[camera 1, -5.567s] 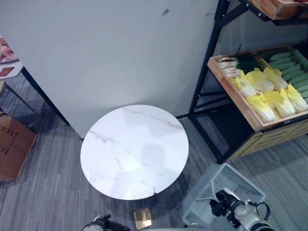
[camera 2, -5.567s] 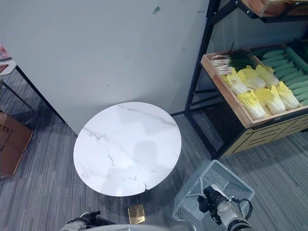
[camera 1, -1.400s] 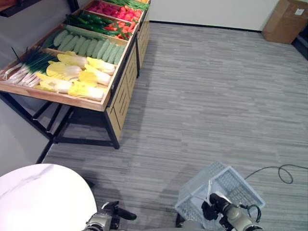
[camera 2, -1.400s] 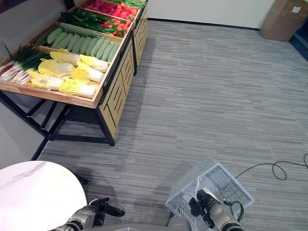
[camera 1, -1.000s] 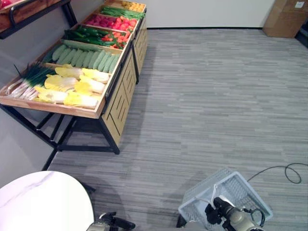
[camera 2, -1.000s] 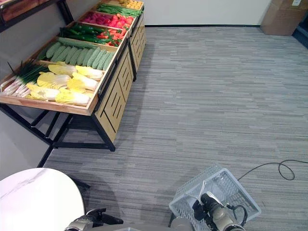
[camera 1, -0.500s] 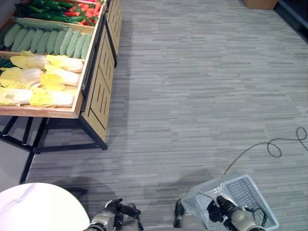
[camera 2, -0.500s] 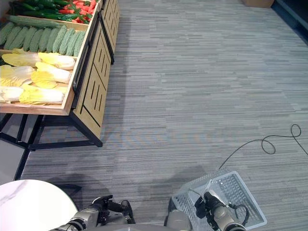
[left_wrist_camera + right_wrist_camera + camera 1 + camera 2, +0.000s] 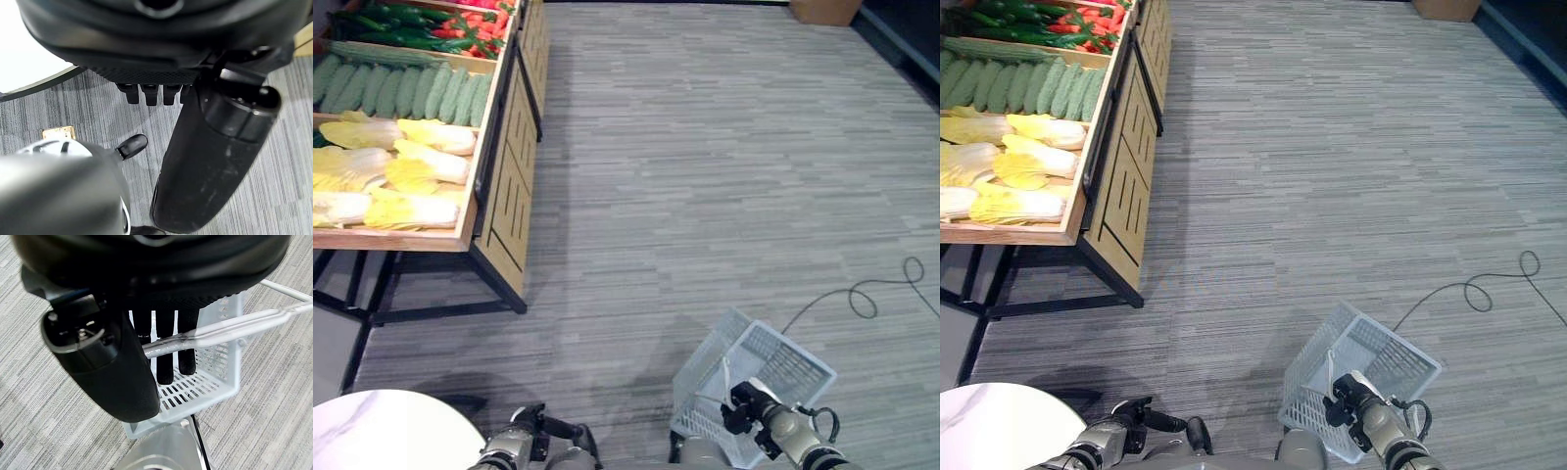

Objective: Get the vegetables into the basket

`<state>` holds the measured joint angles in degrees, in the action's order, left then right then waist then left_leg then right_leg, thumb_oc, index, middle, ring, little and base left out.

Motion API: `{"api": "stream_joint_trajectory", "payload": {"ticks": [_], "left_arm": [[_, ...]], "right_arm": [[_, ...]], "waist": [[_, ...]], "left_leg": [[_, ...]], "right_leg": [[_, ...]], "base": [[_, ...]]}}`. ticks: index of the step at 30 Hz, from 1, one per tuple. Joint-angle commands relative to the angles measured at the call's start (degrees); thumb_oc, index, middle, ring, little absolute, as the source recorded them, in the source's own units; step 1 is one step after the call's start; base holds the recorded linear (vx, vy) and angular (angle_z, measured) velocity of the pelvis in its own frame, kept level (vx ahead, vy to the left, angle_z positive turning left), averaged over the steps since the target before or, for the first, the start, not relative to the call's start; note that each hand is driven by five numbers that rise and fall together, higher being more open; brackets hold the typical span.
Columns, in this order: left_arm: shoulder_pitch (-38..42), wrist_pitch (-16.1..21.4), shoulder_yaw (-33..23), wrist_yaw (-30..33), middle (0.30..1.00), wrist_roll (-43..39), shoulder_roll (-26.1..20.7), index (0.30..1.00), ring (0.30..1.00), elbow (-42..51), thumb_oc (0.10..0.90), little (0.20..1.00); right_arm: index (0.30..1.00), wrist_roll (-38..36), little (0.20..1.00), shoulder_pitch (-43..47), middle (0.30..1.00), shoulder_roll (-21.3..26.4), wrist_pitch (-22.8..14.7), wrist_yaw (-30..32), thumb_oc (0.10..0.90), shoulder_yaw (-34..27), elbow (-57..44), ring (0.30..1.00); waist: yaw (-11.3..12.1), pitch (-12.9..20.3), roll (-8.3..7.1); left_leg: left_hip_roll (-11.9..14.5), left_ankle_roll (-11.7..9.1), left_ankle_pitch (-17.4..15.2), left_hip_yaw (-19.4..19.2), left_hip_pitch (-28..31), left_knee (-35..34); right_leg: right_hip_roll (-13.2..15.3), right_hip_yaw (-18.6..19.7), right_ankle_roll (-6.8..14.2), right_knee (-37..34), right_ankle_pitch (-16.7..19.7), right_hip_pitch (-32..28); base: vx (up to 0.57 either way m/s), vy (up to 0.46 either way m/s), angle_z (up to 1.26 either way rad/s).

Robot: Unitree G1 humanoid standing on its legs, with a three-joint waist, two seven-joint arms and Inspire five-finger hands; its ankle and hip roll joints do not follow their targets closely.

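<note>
Veg — napa cabbages (image 9: 406, 171), cucumbers (image 9: 406, 90) — sit in the wooden stand (image 9: 499, 157) far left. I've got the white basket (image 9: 773, 367) hanging by its handle (image 9: 220, 335), R hand (image 9: 749, 406) curled round it; L hand (image 9: 151, 93) low by the round table (image 9: 382, 431), open, holding nothing

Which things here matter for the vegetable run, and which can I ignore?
Job:
basket, handle in right hand
left hand, holding nothing
cabbages, cucumbers, peppers on wooden stand

Ignore:
round white table
cardboard box

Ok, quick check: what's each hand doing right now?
Left hand: open, holding nothing.
Right hand: closed round the basket handle, carrying the basket.
</note>
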<state>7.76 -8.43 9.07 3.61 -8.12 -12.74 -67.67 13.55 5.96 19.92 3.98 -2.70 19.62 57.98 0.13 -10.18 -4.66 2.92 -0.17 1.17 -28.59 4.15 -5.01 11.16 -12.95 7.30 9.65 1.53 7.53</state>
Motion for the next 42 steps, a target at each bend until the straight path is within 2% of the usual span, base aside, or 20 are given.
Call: {"api": "stream_joint_trajectory", "payload": {"ticks": [1, 3, 8, 11, 12, 15, 16, 21, 22, 24, 27, 29, 31, 32, 33, 34, 35, 38, 39, 42], "left_arm": [[0.52, 0.28, -0.02, 0.09, 1.0, 1.55, -0.73, 1.0, 1.0, -0.58, 0.9, 1.0], [0.58, 0.28, -0.13, 0.1, 1.0, 1.46, -0.77, 1.0, 1.0, -0.65, 0.9, 1.0], [1.08, 0.25, -1.17, 0.68, 1.0, 1.55, -0.7, 1.0, 1.0, -1.51, 0.9, 1.0], [0.2, 0.33, -2.85, 0.91, 1.0, 0.59, -0.44, 1.0, 1.0, -1.86, 0.9, 1.0], [-0.17, 0.26, -3.32, 1.19, 1.0, 0.34, -0.13, 1.0, 1.0, -2.2, 0.9, 1.0], [-0.17, 0.28, -3.19, 1.17, 1.0, -0.92, 0.7, 1.0, 1.0, -2.28, 0.9, 1.0], [0.3, 0.24, -2.75, 1.39, 1.0, -2.36, 1.44, 1.0, 1.0, -2.25, 0.9, 1.0], [1.46, 0.29, -1.34, 1.29, 1.0, -3.04, 2.25, 1.0, 1.0, -1.72, 0.9, 1.0], [1.66, 0.4, -1.3, 1.3, 1.0, -4.25, 2.34, 1.0, 1.0, -1.37, 0.9, 1.0], [1.77, 0.36, -1.15, 1.27, 1.0, -4.66, 2.27, 1.0, 1.0, -1.21, 0.9, 1.0], [1.63, -0.03, -0.89, 1.27, 1.0, -4.78, 2.18, 1.0, 1.0, -1.25, 0.9, 1.0], [1.66, 0.02, -0.89, 1.25, 1.0, -5.0, 2.21, 1.0, 1.0, -1.14, 0.9, 1.0], [1.48, 0.19, -1.08, 1.14, 1.0, -4.93, 2.21, 1.0, 1.0, -0.77, 0.9, 1.0], [1.46, 0.19, -1.07, 1.13, 1.0, -4.92, 2.21, 1.0, 1.0, -0.77, 0.9, 1.0], [1.29, 0.4, -0.97, 1.25, 1.0, -4.73, 2.35, 1.0, 1.0, -0.58, 0.9, 1.0], [1.27, 0.41, -0.96, 1.26, 1.0, -4.73, 2.36, 1.0, 1.0, -0.57, 0.9, 1.0], [1.28, 0.81, -1.05, 1.2, 1.0, -4.64, 2.45, 1.0, 1.0, -0.39, 0.9, 1.0], [1.51, 1.32, -1.07, 1.39, 1.0, -4.6, 2.61, 1.0, 1.0, -0.63, 0.9, 1.0], [1.47, 1.29, -1.36, 1.38, 1.0, -4.66, 2.46, 1.0, 1.0, -0.96, 0.9, 1.0], [0.28, 1.42, -2.46, 1.15, 1.0, -5.4, 2.58, 1.0, 1.0, -0.94, 0.9, 1.0]], "right_arm": [[0.3, -0.29, 0.3, -0.22, 0.3, 0.47, 0.22, -0.74, 0.4, 1.87, -1.09, 0.3], [0.3, -0.29, 0.3, -0.23, 0.3, 0.52, 0.28, -0.79, 0.4, 1.8, -1.06, 0.3], [0.3, -0.23, 0.3, -0.04, 0.3, 0.79, 0.35, -0.6, 0.4, 1.44, -1.99, 0.3], [0.3, 0.01, 0.3, -1.2, 0.3, 0.71, 0.4, -0.75, 0.4, 1.13, -3.41, 0.3], [0.3, -0.08, 0.3, -2.59, 0.3, 0.93, 0.26, -0.7, 0.4, 0.85, -3.98, 0.3], [0.3, -0.61, 0.3, -3.29, 0.3, 1.18, 0.11, -0.48, 0.4, 0.56, -3.45, 0.3], [0.3, -0.94, 0.3, -3.27, 0.3, 1.74, -0.14, 0.02, 0.4, 0.73, -2.55, 0.3], [0.3, -1.53, 0.3, -2.62, 0.3, 3.2, -0.73, 0.95, 0.4, 1.31, -2.54, 0.3], [0.3, -1.79, 0.3, -2.7, 0.3, 3.47, -0.79, 0.91, 0.4, 1.31, -2.38, 0.3], [0.3, -1.98, 0.3, -3.01, 0.3, 3.7, -0.8, 0.99, 0.4, 1.48, -2.11, 0.3], [0.3, -2.29, 0.3, -3.53, 0.3, 4.13, -0.6, 0.95, 0.4, 1.12, -1.7, 0.3], [0.3, -2.37, 0.3, -3.45, 0.3, 4.15, -0.52, 1.02, 0.4, 1.01, -1.47, 0.3], [0.3, -2.19, 0.3, -3.47, 0.3, 4.37, -0.46, 0.99, 0.4, 0.72, -1.38, 0.3], [0.3, -2.19, 0.3, -3.49, 0.3, 4.37, -0.46, 0.99, 0.4, 0.72, -1.39, 0.3], [0.3, -1.91, 0.3, -3.54, 0.3, 4.48, -0.48, 1.24, 0.4, 0.73, -1.37, 0.3], [0.3, -1.9, 0.3, -3.57, 0.3, 4.48, -0.47, 1.24, 0.4, 0.73, -1.38, 0.3], [0.3, -1.6, 0.3, -3.15, 0.3, 4.63, -0.61, 1.55, 0.4, 1.13, -1.01, 0.3], [0.3, -1.48, 0.3, -2.21, 0.3, 4.66, -0.88, 1.91, 0.4, 1.56, -0.52, 0.3], [0.3, -1.4, 0.3, -1.47, 0.3, 4.54, -0.84, 1.87, 0.4, 1.93, 0.01, 0.3], [0.3, -0.99, 0.3, -1.37, 0.3, 3.73, -0.64, 1.63, 0.4, 2.37, 0.29, 0.3]], "waist": [[-0.14, -1.91, -0.09], [-0.41, -2.03, -0.09], [-1.86, -2.51, -0.63], [-2.74, -2.12, -0.98], [-3.57, -1.55, -0.8], [-4.43, -1.0, -0.06], [-5.12, -0.56, 1.3], [-6.02, -0.89, 3.29], [-5.73, -1.53, 3.64], [-5.05, -2.37, 3.29], [-4.04, -3.54, 2.09], [-3.83, -3.78, 1.98], [-3.0, -3.96, 1.45], [-2.91, -3.94, 1.38], [-2.12, -3.79, 1.94], [-2.07, -3.84, 1.87], [-0.6, -3.75, 2.76], [0.03, -3.72, 2.94], [0.46, -3.32, 3.02], [1.27, -1.65, 2.63]], "left_leg": [[-0.44, -0.47, -1.26, 2.25, 0.27, 1.82], [-0.4, -0.95, -1.37, 2.07, 0.98, 1.29], [1.18, -4.39, -2.18, 3.35, 3.84, 0.68], [1.25, -5.3, -3.25, 3.59, 6.35, 0.39], [1.04, -5.33, -4.26, 5.21, 7.48, 0.42], [1.96, -5.89, -4.66, 6.37, 8.15, 0.99], [4.23, -6.68, -4.52, 8.1, 7.57, 3.76], [7.88, -8.66, -1.19, 10.35, 3.19, 11.29], [9.78, -9.95, 2.78, 12.07, 1.23, 16.6], [11.62, -10.39, 7.37, 13.5, -1.41, 23.07], [11.05, -9.52, 8.47, 14.73, -5.57, 28.67], [10.25, -9.0, 7.4, 14.6, -7.24, 27.66], [8.55, -7.61, 4.05, 11.76, -12.62, 19.59], [8.45, -7.56, 4.08, 11.62, -12.47, 19.41], [8.17, -8.0, 6.33, 11.15, -14.39, 11.55], [8.05, -7.99, 6.53, 11.04, -14.09, 11.16], [8.7, -8.78, 12.02, 13.01, -16.71, 4.34], [9.75, -9.73, 14.48, 12.26, -18.38, 0.29], [10.95, -10.11, 15.83, 9.65, -17.84, 0.61], [10.03, -8.43, 14.42, 7.66, -16.34, 0.49]], "right_leg": [[7.41, -2.02, 7.22, 7.84, 10.93, -0.01], [7.51, -2.58, 6.98, 5.48, 11.04, 0.69], [7.05, -4.51, 7.7, -9.31, 15.58, 5.5], [6.17, -6.61, 7.7, -10.87, 16.68, 6.73], [5.12, -4.68, 7.39, -9.88, 15.42, 6.73], [3.35, -3.89, 6.42, -9.28, 14.57, 5.82], [1.77, -4.72, 4.95, -8.01, 12.61, 5.48], [-0.63, -6.44, 2.03, -6.24, 8.68, 4.79], [-2.42, -6.89, 0.14, -6.29, 6.84, 3.01], [-4.08, -6.98, -1.89, -6.86, 5.01, 0.75], [-5.39, -6.9, -3.32, -8.14, 2.85, -2.48], [-5.32, -6.63, -3.01, -8.45, 2.57, -3.23], [-4.37, -5.65, -1.43, -9.07, 1.98, -4.7], [-4.28, -5.54, -1.38, -9.03, 1.96, -4.68], [-4.2, -5.0, -0.47, -9.25, 1.45, -5.91], [-4.13, -4.93, -0.45, -9.24, 1.43, -5.99], [-4.67, -4.06, 0.02, -9.95, 1.14, -7.61], [-4.94, -3.54, 0.59, -10.84, 0.48, -9.35], [-4.95, -2.78, 0.97, -11.35, -0.16, -11.36], [-3.54, -1.87, 2.07, -11.55, -1.62, -13.59]], "base": [[0.22, 0.039, -0.23], [0.17, -0.049, -0.06], [0.2, -0.15, -0.03], [0.3, -0.162, 0.1], [0.34, -0.166, 0.3], [0.22, -0.203, 0.27], [0.16, -0.235, 0.16], [0.12, -0.211, 0.58], [0.19, -0.299, 0.23], [0.18, -0.293, 0.13], [0.14, -0.172, -0.03], [0.14, -0.076, 0.07], [0.19, 0.038, -0.05], [0.27, 0.135, -0.15], [0.15, 0.094, -0.06], [0.33, 0.188, -0.14], [0.18, 0.098, -0.32], [0.27, 0.151, -0.46], [0.37, 0.221, -0.55], [0.34, 0.247, -0.44]]}}
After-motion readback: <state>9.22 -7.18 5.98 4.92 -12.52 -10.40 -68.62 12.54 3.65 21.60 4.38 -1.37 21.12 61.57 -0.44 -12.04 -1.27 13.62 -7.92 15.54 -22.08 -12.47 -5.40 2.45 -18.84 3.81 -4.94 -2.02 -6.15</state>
